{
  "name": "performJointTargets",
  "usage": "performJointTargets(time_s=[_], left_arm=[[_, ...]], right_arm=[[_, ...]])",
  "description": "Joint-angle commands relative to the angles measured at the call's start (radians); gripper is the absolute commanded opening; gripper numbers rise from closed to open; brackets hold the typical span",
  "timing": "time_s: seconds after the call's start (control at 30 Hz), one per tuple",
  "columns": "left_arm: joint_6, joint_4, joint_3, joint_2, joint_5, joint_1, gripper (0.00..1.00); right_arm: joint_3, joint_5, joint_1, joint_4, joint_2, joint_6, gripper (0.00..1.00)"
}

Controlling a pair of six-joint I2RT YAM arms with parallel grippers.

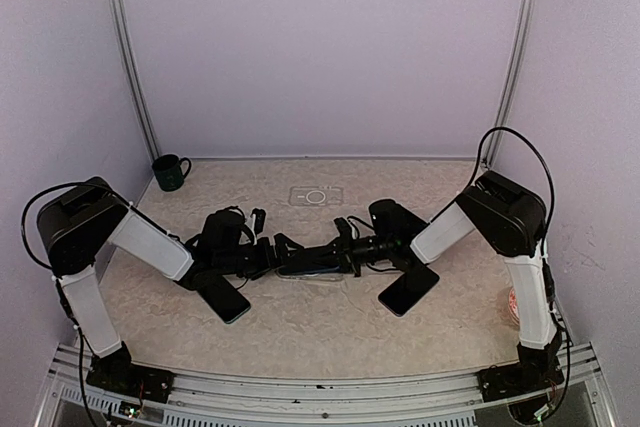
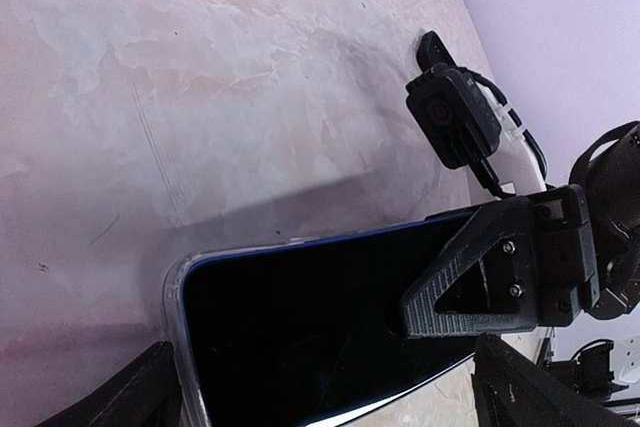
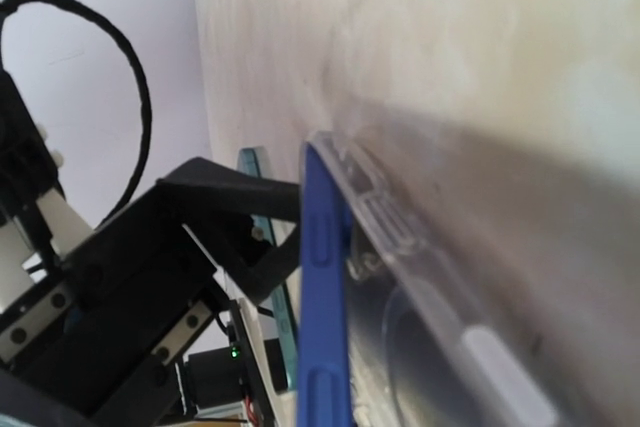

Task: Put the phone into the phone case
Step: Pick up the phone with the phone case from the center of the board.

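Observation:
The phone [image 1: 310, 269], dark-screened with a blue edge [image 3: 322, 277], lies at the table's middle between both grippers. The clear phone case [image 2: 173, 312] wraps its near end in the left wrist view. In the right wrist view the phone case [image 3: 450, 332] stands apart from the blue edge, with a gap between them. My right gripper [image 1: 347, 250] is shut on the phone's far end, one ribbed finger [image 2: 470, 282] flat on the screen. My left gripper [image 2: 330, 392] is open, its fingers straddling the phone's other end without touching it.
Two other dark phones lie on the table, one front left [image 1: 226, 299] and one front right [image 1: 408, 290]. A green mug [image 1: 170, 172] stands at the back left. A faint clear rectangular outline [image 1: 316, 195] lies behind the grippers. Walls close in on both sides.

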Motion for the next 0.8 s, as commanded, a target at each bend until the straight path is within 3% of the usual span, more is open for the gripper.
performJointTargets(time_s=[0.0,0.27,0.77], left_arm=[[0.008,0.005,0.0,-0.016,0.072,-0.026,0.99],[0.01,-0.019,-0.012,-0.056,0.074,-0.015,0.99],[-0.01,0.005,-0.019,-0.066,0.131,-0.013,0.98]], right_arm=[[-0.021,-0.039,0.028,0.073,-0.007,-0.004,0.0],[-0.074,-0.051,0.015,0.247,-0.037,0.032,0.0],[-0.123,-0.068,0.016,0.385,-0.074,0.02,0.0]])
